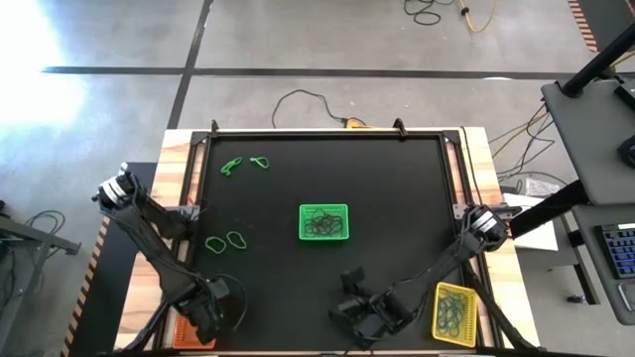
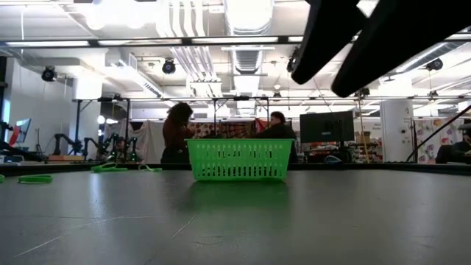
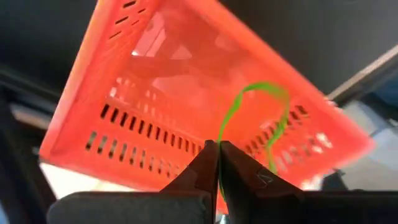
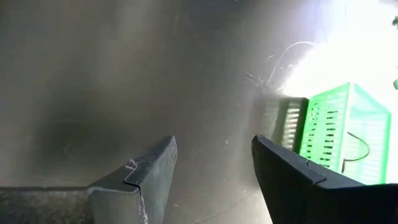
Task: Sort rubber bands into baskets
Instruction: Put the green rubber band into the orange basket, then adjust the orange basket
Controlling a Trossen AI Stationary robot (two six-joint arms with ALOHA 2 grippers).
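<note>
A robotics lab is showing here. Ceiling ducts (image 2: 246,29) are running overhead; a monitor (image 2: 326,126) is standing to the right of two people (image 2: 176,132).

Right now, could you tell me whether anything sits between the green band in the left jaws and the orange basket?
Nothing visible does. The left gripper is shut on a green rubber band right above the orange basket, whose open inside looks empty beneath the loop.

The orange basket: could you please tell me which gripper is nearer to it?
Left. The left gripper hangs right over the orange basket, shut on a green rubber band. The right gripper is open, across the table by the yellow basket.
</note>
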